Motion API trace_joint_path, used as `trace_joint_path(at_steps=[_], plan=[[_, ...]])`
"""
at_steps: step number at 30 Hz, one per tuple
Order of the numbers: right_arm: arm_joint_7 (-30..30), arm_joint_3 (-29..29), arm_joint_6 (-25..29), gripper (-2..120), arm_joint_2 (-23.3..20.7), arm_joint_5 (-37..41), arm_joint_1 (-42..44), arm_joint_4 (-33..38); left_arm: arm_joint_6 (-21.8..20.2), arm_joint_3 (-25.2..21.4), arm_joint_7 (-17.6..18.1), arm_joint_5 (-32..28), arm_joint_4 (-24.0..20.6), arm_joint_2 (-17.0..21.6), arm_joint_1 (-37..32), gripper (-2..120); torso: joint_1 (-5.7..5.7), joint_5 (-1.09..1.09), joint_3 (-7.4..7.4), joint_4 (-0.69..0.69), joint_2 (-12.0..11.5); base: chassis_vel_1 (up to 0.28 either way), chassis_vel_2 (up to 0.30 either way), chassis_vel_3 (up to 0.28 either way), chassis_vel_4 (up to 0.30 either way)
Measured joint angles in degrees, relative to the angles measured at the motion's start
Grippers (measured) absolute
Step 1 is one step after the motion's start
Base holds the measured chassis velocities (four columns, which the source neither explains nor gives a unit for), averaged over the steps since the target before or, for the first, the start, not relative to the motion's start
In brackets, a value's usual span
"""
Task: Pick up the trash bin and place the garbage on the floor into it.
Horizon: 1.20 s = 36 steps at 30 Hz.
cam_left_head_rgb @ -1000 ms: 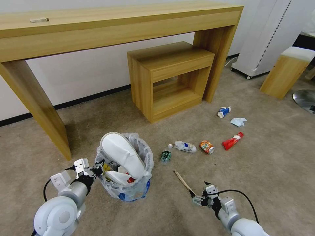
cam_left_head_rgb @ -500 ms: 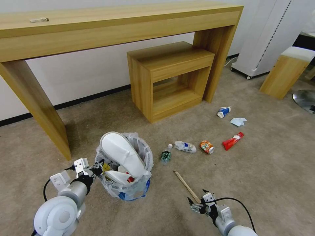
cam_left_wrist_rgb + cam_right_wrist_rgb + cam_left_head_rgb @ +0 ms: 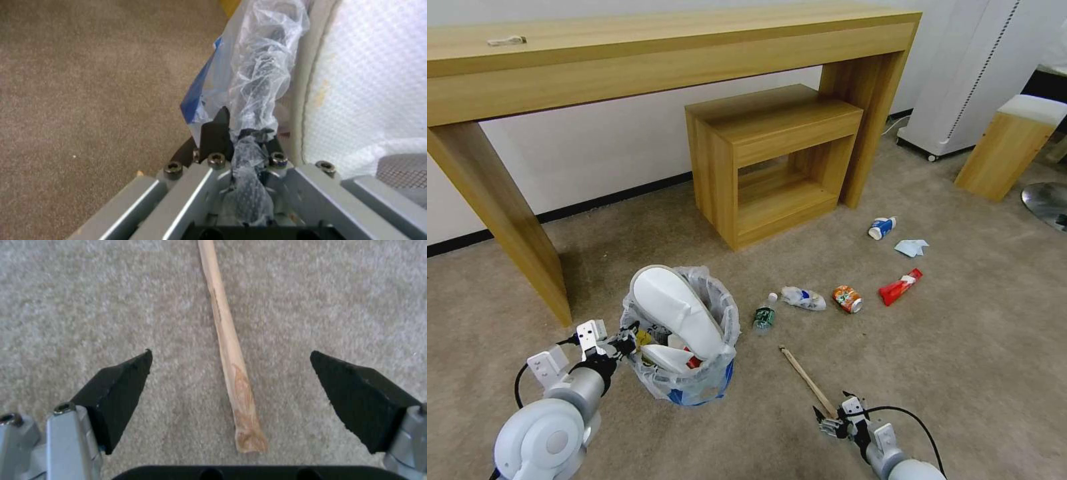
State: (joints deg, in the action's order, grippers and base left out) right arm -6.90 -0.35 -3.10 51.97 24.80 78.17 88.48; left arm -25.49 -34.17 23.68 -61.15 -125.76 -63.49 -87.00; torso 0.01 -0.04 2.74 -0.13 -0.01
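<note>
The right tool (image 3: 834, 423) has drawn back along the wooden stick (image 3: 807, 381) to its near end, jaws spread apart.

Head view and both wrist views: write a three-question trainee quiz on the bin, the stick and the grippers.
1. True or false: the right gripper is shut on the wooden stick.
2. What does the left gripper clamp? A) the white slipper B) the bagged rim of the trash bin C) the can
3. Fill in: the stick lies on the ____, between the right gripper's open fingers.

Key: 1 false, the fingers are open with the stick lying untouched between them; 2 B; 3 carpet.
</note>
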Motion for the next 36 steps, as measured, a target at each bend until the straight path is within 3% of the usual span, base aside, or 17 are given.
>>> trace_joint_path(at_steps=[14, 36], plan=[[0.79, -1.02, 1.53, 88, 2.78, -1.23, -2.76, -6.0, 0.15, -0.31, 0.05, -0.1, -0.21, 0.07, -0.31, 2, 0.0, -0.01, 0.0, 0.0, 0.0, 0.0, 0.0, 0.0, 0.0], [1.33, -2.64, 2.86, 87, 5.18, -2.89, -3.44, -9.31, 0.46, -1.12, 0.37, -0.86, -1.4, 0.52, -0.57, 2, 0.0, -0.01, 0.0, 0.0, 0.0, 0.0, 0.0, 0.0, 0.0]])
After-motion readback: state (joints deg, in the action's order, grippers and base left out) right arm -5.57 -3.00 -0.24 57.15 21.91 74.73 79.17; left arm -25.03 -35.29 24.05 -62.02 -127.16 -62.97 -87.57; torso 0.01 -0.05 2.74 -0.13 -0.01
